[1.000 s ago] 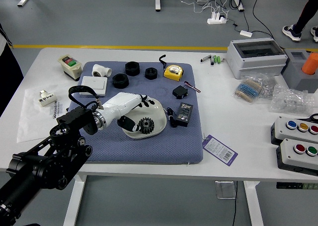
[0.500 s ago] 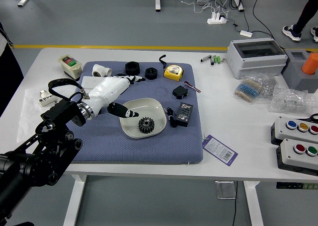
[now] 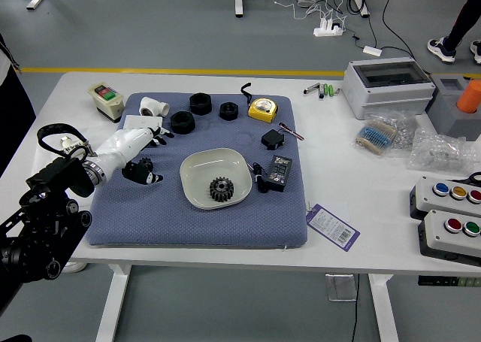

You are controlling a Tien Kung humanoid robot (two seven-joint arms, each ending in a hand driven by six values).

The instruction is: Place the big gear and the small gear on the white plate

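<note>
At the left of the frame, the left hand [image 3: 126, 151] is wide and grasps nothing, a partly hidden dark piece [image 3: 146, 163] by its thumb, while one black gear [image 3: 221, 189] lies in the white plate [image 3: 213, 158] near the centre.

Gray floor [image 3: 188, 26] with yellow line [image 3: 173, 71].

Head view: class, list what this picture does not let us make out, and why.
All in the head view:
- Dark shape, gear or not: left hand covers it partly.
- White box's near side: hidden by that hand.
- Tag's print: too small.
- Person's upper body: cut off by edge.
</note>
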